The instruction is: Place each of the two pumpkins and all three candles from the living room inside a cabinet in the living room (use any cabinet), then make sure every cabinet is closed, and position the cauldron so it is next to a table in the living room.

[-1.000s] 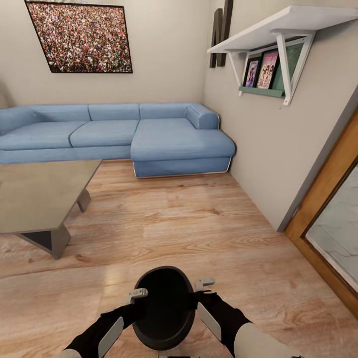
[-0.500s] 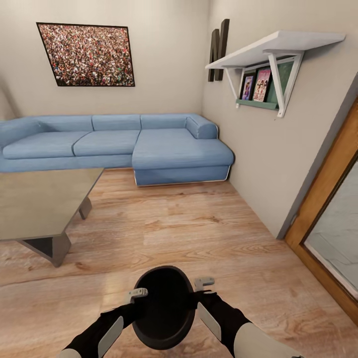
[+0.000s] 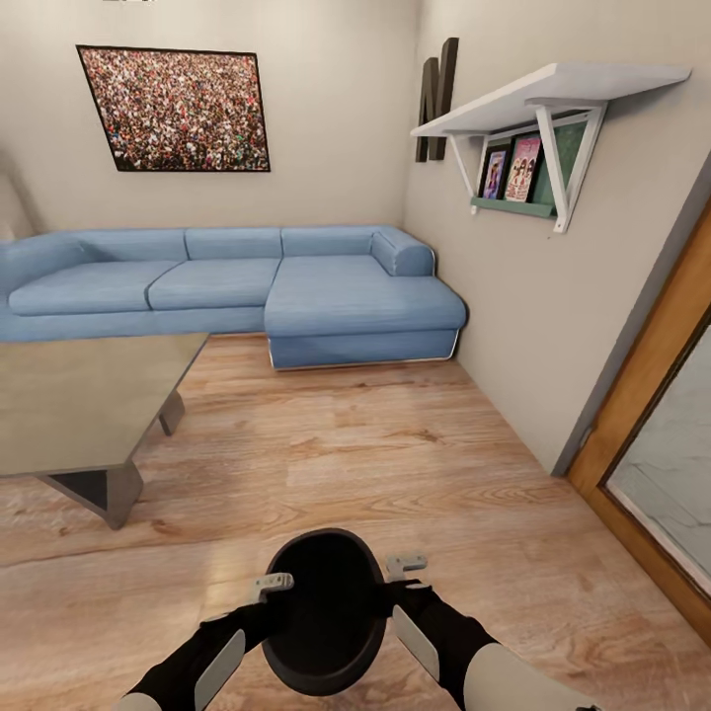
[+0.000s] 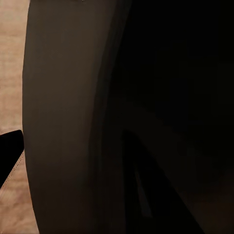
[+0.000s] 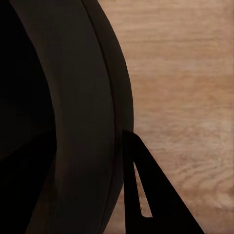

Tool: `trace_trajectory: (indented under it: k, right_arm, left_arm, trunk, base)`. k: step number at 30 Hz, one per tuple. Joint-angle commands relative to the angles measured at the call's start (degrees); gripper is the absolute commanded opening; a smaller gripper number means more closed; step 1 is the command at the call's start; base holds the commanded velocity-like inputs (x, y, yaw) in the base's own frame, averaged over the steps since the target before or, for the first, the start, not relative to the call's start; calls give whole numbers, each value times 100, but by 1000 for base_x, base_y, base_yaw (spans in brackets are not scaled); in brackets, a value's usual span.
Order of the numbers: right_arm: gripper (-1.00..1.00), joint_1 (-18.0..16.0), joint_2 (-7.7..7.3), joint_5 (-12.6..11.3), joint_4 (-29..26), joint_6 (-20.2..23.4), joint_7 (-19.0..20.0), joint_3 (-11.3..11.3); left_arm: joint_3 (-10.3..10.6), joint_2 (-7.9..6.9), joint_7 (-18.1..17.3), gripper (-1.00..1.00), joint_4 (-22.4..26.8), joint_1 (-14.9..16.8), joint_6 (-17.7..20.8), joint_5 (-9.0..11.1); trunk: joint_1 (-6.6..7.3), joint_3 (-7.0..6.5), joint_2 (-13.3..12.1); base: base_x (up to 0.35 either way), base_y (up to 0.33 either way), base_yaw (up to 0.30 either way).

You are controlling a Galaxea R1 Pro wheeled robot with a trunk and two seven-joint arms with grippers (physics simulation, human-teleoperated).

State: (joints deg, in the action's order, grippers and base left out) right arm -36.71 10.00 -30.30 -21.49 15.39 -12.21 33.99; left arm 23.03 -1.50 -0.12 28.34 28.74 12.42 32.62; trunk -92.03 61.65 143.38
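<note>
The black round cauldron hangs above the wood floor low in the head view, held between both arms. My left gripper is clamped on its left rim and my right gripper on its right rim. Up close in the left wrist view, the cauldron's dark wall has one fingertip outside it. The right wrist view shows the cauldron wall with a finger outside it over the floor. The grey angular table stands ahead at the left, well apart from the cauldron.
A blue corner sofa runs along the far wall under a framed picture. A white wall shelf with books hangs on the right wall. A wooden door frame is at the right. Wood floor lies between me and the sofa.
The whole head view has shifted, so the sofa, picture and table sit slightly lower and to the right. The cauldron stays held between both grippers.
</note>
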Motion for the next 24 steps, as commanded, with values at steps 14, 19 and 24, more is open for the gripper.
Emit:
trace_trajectory:
  k: [14,19,24]
  right_arm:
    - [-100,-3,0,-352,-470,-46,148,28]
    - [-100,-3,0,-353,-478,-53,149,44]
    - [-100,18,0,-77,-68,-60,-11,110]
  left_arm:
    - [-9,-1,-155,-100,68,-2,-5,237]
    - [-10,0,-148,-100,128,-8,-19,237]
    - [18,-61,3,-100,74,6,-40,46]
  trunk:
    - [2,-27,3]
    - [2,-33,3]
    - [1,-33,3]
  base:
    - [21,0,256]
    - [267,0,160]
    - [192,0,18]
